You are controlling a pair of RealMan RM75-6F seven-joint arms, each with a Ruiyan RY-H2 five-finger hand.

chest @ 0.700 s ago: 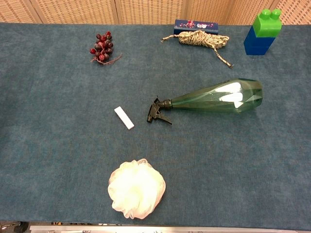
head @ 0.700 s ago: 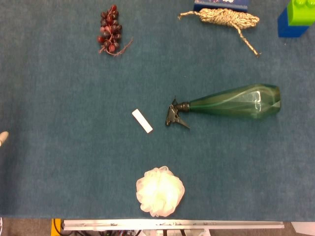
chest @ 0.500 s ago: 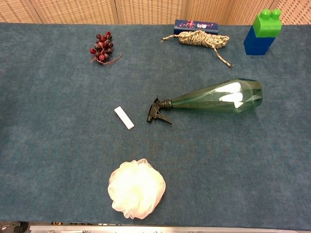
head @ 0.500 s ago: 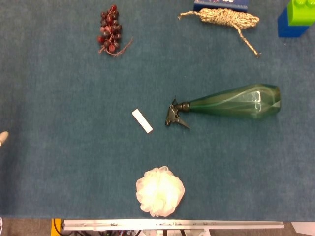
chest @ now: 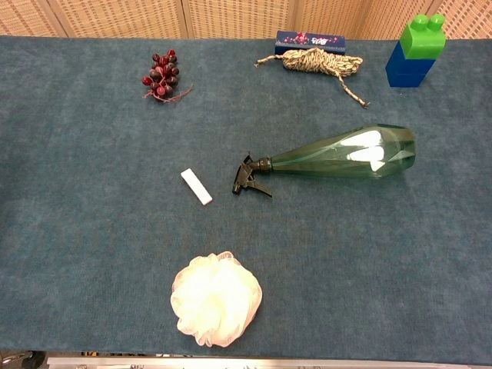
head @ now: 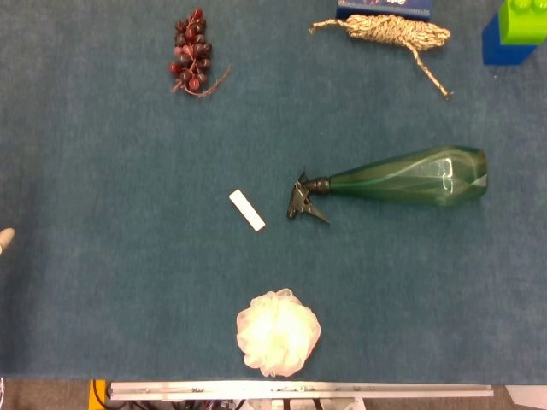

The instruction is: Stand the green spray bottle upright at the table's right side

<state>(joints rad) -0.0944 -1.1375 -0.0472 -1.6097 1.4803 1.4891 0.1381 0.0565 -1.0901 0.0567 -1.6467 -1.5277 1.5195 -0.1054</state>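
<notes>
The green spray bottle [head: 408,177] lies on its side right of the table's middle. Its black trigger head [head: 306,202] points left and its wide base points right. The chest view shows the same bottle [chest: 344,153] lying flat with nothing touching it. Only a pale fingertip of my left hand [head: 5,239] pokes in at the left edge of the head view, far from the bottle; how the hand is set is hidden. My right hand shows in neither view.
A white stick [head: 247,210] lies just left of the trigger. A white bath pouf [head: 278,332] sits near the front edge. At the back are red grapes [head: 191,53], a coiled rope [head: 392,34] against a blue box [chest: 310,41], and green-on-blue blocks [chest: 415,49].
</notes>
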